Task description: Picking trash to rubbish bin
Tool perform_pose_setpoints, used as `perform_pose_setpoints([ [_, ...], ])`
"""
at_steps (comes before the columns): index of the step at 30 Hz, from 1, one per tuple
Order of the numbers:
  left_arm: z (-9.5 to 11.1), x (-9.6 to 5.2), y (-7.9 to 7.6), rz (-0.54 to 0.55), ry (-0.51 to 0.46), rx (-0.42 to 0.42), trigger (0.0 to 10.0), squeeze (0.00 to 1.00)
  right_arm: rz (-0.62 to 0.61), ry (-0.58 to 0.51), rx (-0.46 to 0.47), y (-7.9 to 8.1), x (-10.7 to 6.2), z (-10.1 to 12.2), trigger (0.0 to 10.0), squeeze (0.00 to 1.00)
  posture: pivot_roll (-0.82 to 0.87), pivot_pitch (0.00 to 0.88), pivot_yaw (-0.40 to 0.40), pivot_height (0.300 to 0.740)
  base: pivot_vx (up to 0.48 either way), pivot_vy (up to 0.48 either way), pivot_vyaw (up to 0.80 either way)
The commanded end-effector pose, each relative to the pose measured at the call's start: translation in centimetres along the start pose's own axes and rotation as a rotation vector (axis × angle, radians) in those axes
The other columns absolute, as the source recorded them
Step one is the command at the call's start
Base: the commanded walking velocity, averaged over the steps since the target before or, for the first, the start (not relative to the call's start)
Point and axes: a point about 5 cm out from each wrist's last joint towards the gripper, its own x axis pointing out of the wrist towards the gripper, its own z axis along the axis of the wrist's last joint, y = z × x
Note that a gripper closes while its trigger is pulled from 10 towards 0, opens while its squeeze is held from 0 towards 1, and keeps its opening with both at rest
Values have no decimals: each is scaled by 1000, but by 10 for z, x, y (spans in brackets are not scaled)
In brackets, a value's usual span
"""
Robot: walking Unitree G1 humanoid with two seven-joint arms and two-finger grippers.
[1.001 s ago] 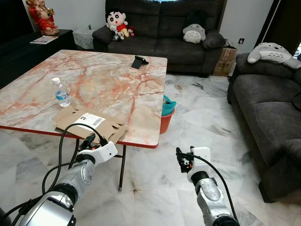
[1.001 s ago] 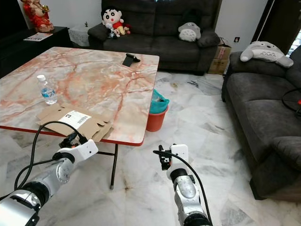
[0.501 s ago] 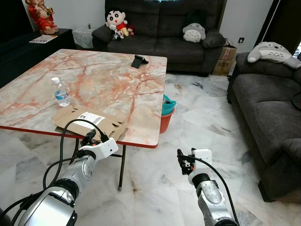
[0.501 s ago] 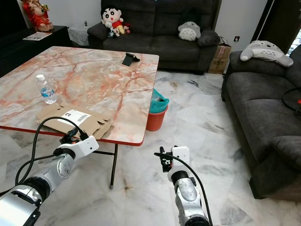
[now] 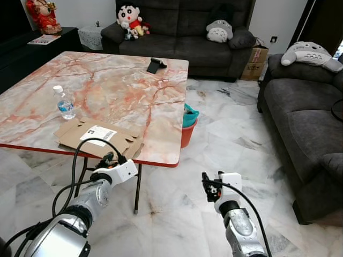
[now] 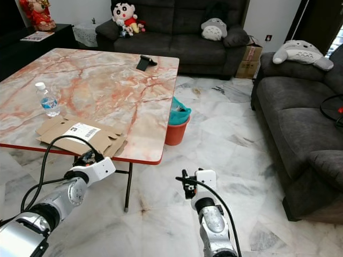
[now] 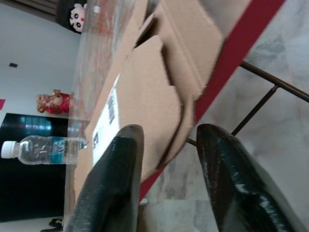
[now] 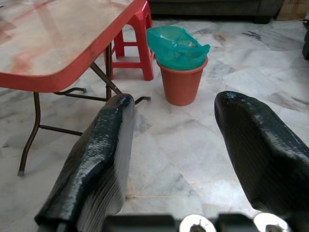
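Cardboard [image 5: 99, 137], flattened and bearing a white label, lies at the near edge of the marble table [image 5: 118, 91], its flaps just reaching the red rim. The left gripper [image 5: 107, 159] sits just below that edge, its fingers [image 7: 118, 183] spread apart around the cardboard's overhanging corner without clamping it. A water bottle [image 5: 64, 103] stands upright near the cardboard. The bin [image 5: 187, 127], orange with a teal liner, stands on the floor beside the table's far right side. The right gripper [image 5: 206, 184] hangs over the marble floor, fingers [image 8: 104, 159] wide apart, holding nothing. Dark sofas [image 5: 300, 107] ring the room
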Motion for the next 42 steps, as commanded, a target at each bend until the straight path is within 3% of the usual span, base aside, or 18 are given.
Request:
perform_pose_setpoints([
  [1, 1, -1, -4, -20, -10, 3, 0, 0, -6, -11, 4, 0, 0, 2, 10000, 0, 98, 51, -46, 740, 0, 0, 0],
  [23, 2, -2, -3, 3, -20, -10, 0, 0, -9, 3, 9, 1, -2, -2, 10000, 0, 103, 43, -39, 740, 0, 0, 0],
  [32, 21, -8, -6, 161, -153, -53, 0, 0, -13, 15, 12, 2, -2, -4, 10000, 0, 110, 26, -32, 740, 0, 0, 0],
  [33, 25, -10, -7, 171, -175, -60, 2471, 0, -12, 16, 12, 2, -2, -4, 10000, 0, 112, 19, -31, 740, 0, 0, 0],
  [34, 30, -12, -11, 177, -205, -71, 10000, 0, -11, 16, 11, 2, -1, -3, 10000, 0, 112, 19, -31, 740, 0, 0, 0],
  [42, 31, -24, -21, 203, -227, -177, 10000, 0, -8, 6, 11, 3, 3, 1, 10000, 0, 117, 0, -24, 740, 0, 0, 0],
])
